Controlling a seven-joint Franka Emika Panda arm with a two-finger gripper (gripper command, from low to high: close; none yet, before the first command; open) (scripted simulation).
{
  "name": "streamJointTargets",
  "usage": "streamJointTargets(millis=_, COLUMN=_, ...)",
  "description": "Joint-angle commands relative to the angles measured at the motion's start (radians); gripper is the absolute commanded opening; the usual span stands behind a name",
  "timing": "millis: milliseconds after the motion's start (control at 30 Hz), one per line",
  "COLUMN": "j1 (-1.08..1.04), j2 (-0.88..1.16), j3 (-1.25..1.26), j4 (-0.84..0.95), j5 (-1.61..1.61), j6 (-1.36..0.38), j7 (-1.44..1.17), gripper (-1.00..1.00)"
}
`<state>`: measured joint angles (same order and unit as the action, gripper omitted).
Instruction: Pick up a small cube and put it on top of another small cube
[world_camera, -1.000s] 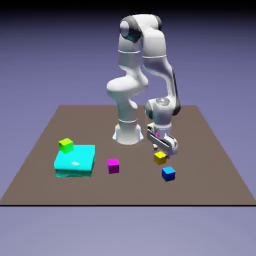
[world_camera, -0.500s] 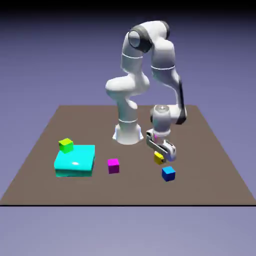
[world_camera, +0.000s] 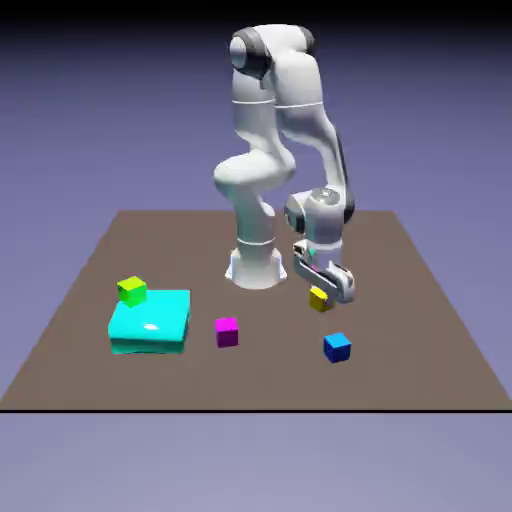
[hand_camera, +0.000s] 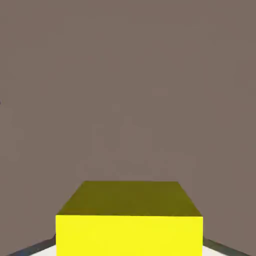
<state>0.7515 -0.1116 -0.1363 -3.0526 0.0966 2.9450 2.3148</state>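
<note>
Yellow, the small cube (world_camera: 319, 298) sits pinched in the end effector (world_camera: 323, 296), lifted just clear of the brown tabletop (world_camera: 420, 330). Part of the cube is covered by the fingers in the exterior view. In the hand view it fills the bottom middle (hand_camera: 129, 220), cut off by the lower edge, and hides the fingertips almost wholly; only bare tabletop shows beyond. Toward the exterior view's left of the end effector and lower lies the magenta cube (world_camera: 227, 331). Nearer, below the end effector, rests a blue cube (world_camera: 337, 347). Farther left stand a cyan block (world_camera: 150, 321) and a lime cube (world_camera: 131, 291).
</note>
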Motion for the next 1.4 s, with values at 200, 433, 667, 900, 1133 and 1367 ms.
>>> streamJointTargets(millis=200, j1=-0.174, j2=-0.036, j3=0.026, j4=0.014, j5=-0.021, j6=-0.057, j7=-0.162, gripper=-1.00)
streamJointTargets(millis=433, j1=-0.428, j2=-0.072, j3=0.080, j4=0.039, j5=-0.019, j6=-0.125, j7=-0.412, gripper=-1.00)
streamJointTargets(millis=667, j1=-0.681, j2=-0.108, j3=0.133, j4=0.063, j5=-0.017, j6=-0.193, j7=-0.662, gripper=-1.00)
streamJointTargets(millis=900, j1=-0.935, j2=-0.144, j3=0.187, j4=0.088, j5=-0.016, j6=-0.261, j7=-0.912, gripper=-1.00)
streamJointTargets(millis=1133, j1=-1.053, j2=-0.088, j3=0.212, j4=0.102, j5=-0.015, j6=-0.223, j7=-1.031, gripper=-1.00)
streamJointTargets(millis=1367, j1=-1.050, j2=0.140, j3=0.210, j4=0.110, j5=-0.015, j6=-0.002, j7=-1.032, gripper=-1.00)
